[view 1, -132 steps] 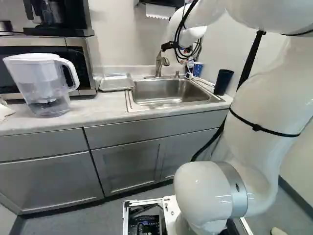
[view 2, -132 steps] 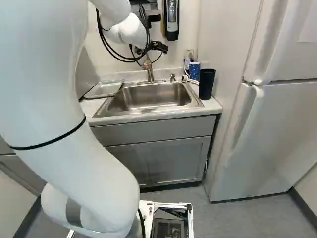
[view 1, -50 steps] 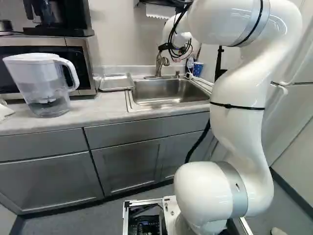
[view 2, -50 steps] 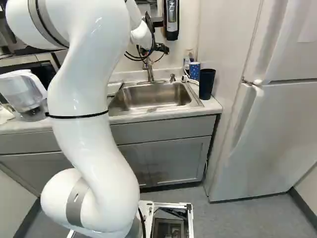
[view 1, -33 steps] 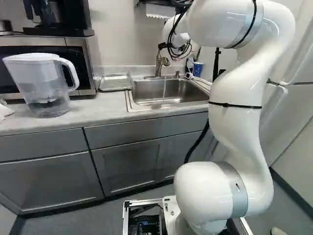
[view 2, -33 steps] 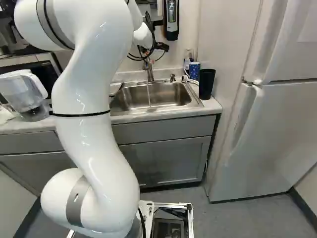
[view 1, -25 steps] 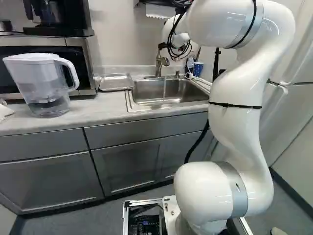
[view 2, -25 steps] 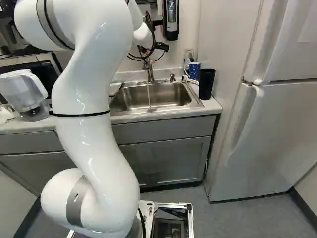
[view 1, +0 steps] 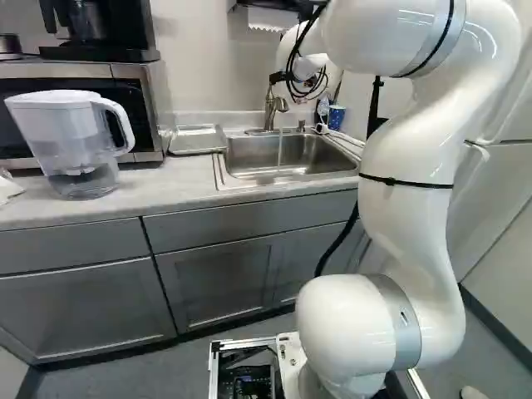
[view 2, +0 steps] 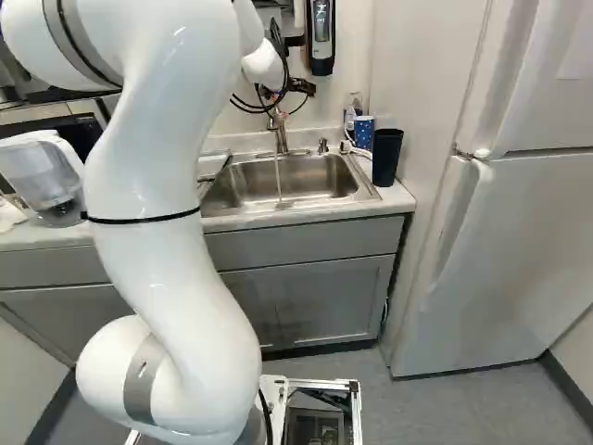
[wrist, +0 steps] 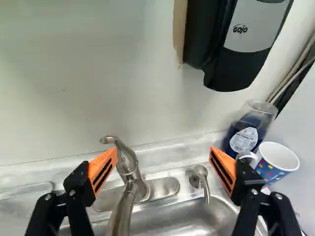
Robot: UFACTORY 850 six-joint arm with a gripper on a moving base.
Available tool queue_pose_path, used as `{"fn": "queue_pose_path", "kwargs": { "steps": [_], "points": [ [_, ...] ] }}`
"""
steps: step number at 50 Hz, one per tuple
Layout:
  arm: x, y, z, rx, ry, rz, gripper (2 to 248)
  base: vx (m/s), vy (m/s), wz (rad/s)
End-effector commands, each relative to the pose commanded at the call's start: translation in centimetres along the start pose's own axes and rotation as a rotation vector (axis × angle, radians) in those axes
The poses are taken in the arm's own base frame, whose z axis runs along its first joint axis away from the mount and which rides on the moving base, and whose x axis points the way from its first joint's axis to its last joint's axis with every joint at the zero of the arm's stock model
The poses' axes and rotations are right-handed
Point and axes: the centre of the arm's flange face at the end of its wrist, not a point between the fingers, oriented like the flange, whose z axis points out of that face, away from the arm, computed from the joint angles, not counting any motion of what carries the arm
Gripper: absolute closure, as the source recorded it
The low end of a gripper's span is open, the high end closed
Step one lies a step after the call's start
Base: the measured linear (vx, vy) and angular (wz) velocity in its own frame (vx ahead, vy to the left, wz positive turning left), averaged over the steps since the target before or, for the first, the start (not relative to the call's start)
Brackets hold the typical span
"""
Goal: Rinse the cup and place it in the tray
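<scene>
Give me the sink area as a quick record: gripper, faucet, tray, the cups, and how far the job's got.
gripper: open near the faucet, pads apart, gripping nothing
faucet: running, a thin stream falling into the sink
tray: on the counter, left of the sink in the left base view
spotted paper cup: upright behind the dark cup
dark cup: upright, right of the sink in the right base view
job: neither cup under the water or in the tray
</scene>
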Motion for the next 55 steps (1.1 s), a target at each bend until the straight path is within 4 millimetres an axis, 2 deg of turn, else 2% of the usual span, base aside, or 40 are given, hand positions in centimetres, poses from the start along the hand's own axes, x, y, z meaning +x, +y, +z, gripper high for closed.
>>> {"fn": "queue_pose_path", "kwargs": {
  "steps": [55],
  "points": [
    [-2.8, -2.5, -8.9, 0.041, -0.069, -0.016, 3, 0.0, 0.0, 0.0]
  ]
}}
